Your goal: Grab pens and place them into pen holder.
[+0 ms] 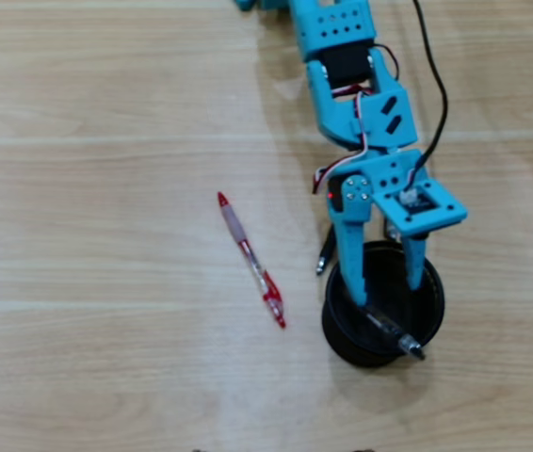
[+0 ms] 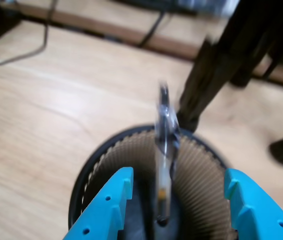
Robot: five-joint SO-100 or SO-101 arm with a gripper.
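We see the claw (image 1: 386,295) spread above the pen holder (image 1: 342,331), a dark pen (image 2: 163,165) standing inside. The red pen (image 1: 250,258) on the tabletop (image 1: 97,282) looks light, stiff, slick; we'd pinch mid-barrel.

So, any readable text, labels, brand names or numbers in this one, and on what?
None can be read.
Red pen on the table: no print can be made out on its barrel; too small.
Pen inside the black pen holder: blurred, no marking legible.
Blue gripper and arm: no lettering visible, only screws and wires.
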